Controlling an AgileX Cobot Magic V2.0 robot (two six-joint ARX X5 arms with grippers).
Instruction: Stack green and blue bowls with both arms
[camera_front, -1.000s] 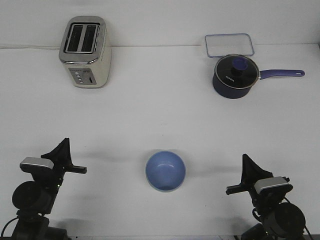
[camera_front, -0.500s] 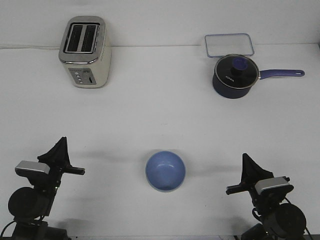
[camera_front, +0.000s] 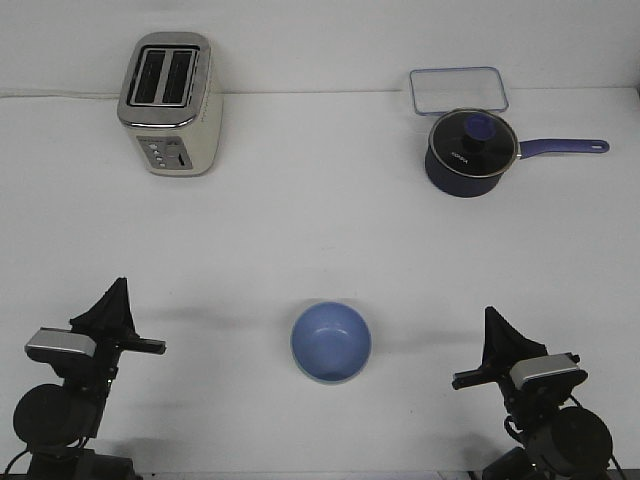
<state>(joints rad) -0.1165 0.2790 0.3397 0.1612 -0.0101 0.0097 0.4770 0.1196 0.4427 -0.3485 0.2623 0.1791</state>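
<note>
Nearest, the left gripper (camera_front: 112, 305) and right gripper (camera_front: 497, 340) sit at the table's (camera_front: 300, 230) front corners, both empty; their jaws are together. Between them rests the blue bowl (camera_front: 331, 342), upright, touching neither. Far back stand a toaster (camera_front: 170, 103), a lidded saucepan (camera_front: 472, 152) and a clear container (camera_front: 458, 90).

Both arms mostly black. Left hand (camera_front: 108, 305): dark, tapering to a pointed wedge. Just behind it, a silver-grey rounded camera housing (camera_front: 54, 343) with a darker face. A thin black rod (camera_front: 143, 347) juts sideways from the wrist beside the hand. Below the housing, a round black joint drum (camera_front: 50, 420).

Right hand (camera_front: 498, 338): same black wedge form. Matching silver-grey housing (camera_front: 545, 372) behind it, black side rod (camera_front: 470, 379), round black joint drum (camera_front: 575, 440). Thin dark cables loop beside the drum.
</note>
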